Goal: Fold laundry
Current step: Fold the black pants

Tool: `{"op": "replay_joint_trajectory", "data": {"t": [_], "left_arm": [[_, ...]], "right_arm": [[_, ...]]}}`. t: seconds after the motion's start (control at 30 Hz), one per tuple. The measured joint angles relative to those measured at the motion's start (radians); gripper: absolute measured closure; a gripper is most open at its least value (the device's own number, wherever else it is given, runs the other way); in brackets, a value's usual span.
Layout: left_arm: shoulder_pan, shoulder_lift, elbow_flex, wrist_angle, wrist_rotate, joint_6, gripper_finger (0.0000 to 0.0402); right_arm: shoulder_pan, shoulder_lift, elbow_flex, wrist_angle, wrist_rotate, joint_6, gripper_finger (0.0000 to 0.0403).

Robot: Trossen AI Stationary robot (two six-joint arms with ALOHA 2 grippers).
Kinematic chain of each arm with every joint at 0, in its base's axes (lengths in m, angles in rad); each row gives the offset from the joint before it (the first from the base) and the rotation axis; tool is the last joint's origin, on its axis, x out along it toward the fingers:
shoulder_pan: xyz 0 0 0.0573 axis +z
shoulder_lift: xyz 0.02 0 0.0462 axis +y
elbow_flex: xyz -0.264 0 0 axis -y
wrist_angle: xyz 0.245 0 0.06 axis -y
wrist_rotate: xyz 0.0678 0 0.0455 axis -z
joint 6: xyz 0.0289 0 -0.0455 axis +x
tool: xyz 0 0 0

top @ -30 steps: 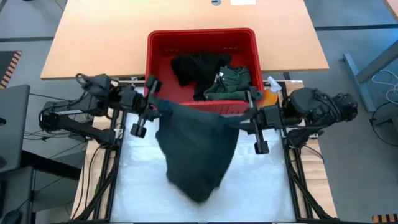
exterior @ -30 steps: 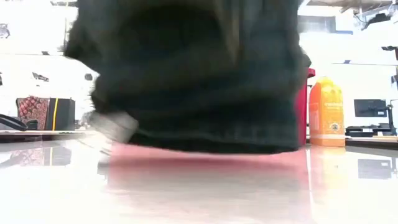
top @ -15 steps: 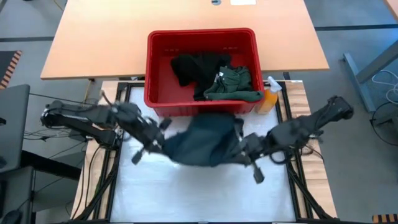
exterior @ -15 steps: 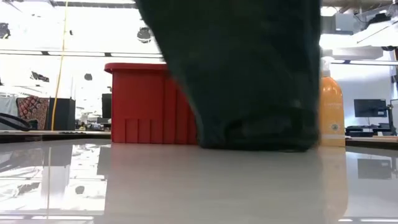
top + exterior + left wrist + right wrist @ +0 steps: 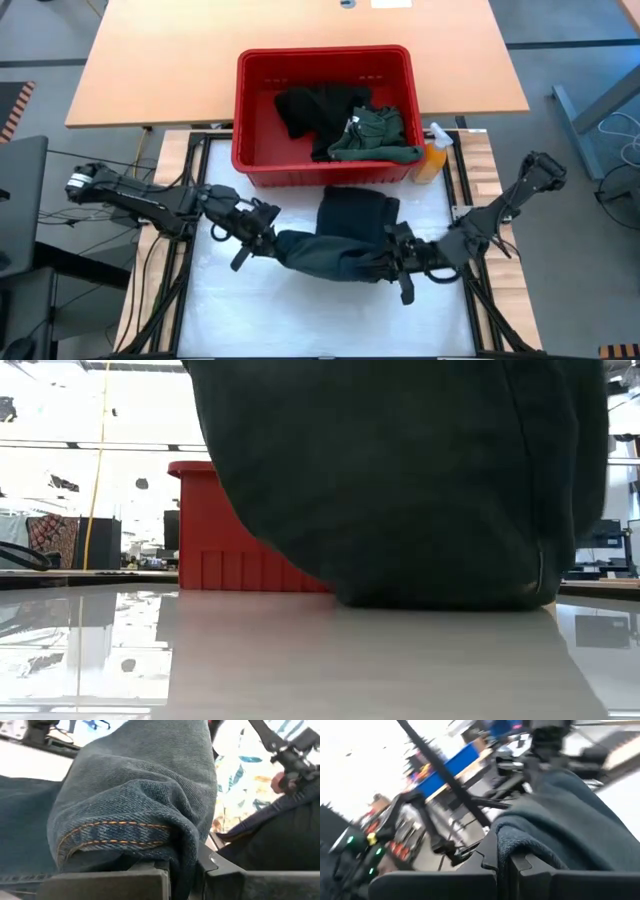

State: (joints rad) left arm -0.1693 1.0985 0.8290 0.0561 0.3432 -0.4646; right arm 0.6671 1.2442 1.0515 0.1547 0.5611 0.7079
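A dark teal denim garment (image 5: pixel 340 245) with orange stitching lies bunched on the white table between my two grippers. One part of it reaches toward the red basket (image 5: pixel 240 110). In the low view the garment (image 5: pixel 400 480) fills most of the picture, its lower fold resting on the table. My left gripper (image 5: pixel 268 235) is shut on the garment's left end. My right gripper (image 5: pixel 393 262) is shut on its right end. A black garment (image 5: pixel 310 105) and a green one (image 5: pixel 375 130) lie in the basket. My left gripper pinches a stitched hem edge (image 5: pixel 175 847) of the garment between its two fingers, several layers bunched. The fingers come nearly level from the table's left. The cloth bulges beyond them, slack, and sags onto the table. My right gripper pinches a folded edge (image 5: pixel 507 840) of the garment between its two fingers. It reaches in level from the table's right. The cloth runs away from the fingers, slack, toward the other arm.
The red basket stands at the table's far edge, just beyond the garment. An orange spray bottle (image 5: pixel 432 155) stands at its right corner. The white table surface (image 5: pixel 300 310) lies bare toward the near edge. Black frame rails (image 5: pixel 185 270) run along both sides.
Both grippers have gone down and toward the table's near edge, drawn closer together, and rolled, still shut on the garment. The garment, which hung spread below them in front of the basket, has sunk onto the table and lies bunched between them.
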Motion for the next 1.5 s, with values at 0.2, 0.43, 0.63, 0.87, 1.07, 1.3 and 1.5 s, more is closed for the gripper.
{"op": "replay_joint_trajectory", "data": {"t": [0.2,0.43,0.63,0.87,1.07,1.3,1.5], "left_arm": [[0.041,0.002,-0.014,0.004,0.008,-0.038,0.0395],[0.187,0.162,-0.015,0.074,0.039,-0.014,0.0395],[0.258,0.376,0.034,0.353,0.126,0.035,0.0395],[0.329,0.553,0.108,0.388,0.050,0.128,0.0394],[0.383,0.626,0.113,0.423,-0.073,0.197,0.0394],[0.380,0.639,0.113,0.425,-0.213,0.291,0.0394],[0.378,0.639,0.115,0.394,-0.292,0.307,0.0373]], "right_arm": [[0.099,-0.015,-0.184,0.048,0.315,0.298,0.0382],[0.093,-0.015,-0.286,0.020,0.514,0.511,0.0382],[0.094,-0.047,-0.288,-0.230,0.589,0.659,0.0382],[0.033,-0.130,-0.288,-0.754,0.663,0.913,0.0382],[-0.071,-0.147,-0.288,-1.000,0.592,0.945,0.0382],[-0.238,-0.073,-0.288,-1.127,0.478,0.806,0.0382],[-0.358,0.013,-0.286,-1.120,0.423,0.655,0.0382]]}}
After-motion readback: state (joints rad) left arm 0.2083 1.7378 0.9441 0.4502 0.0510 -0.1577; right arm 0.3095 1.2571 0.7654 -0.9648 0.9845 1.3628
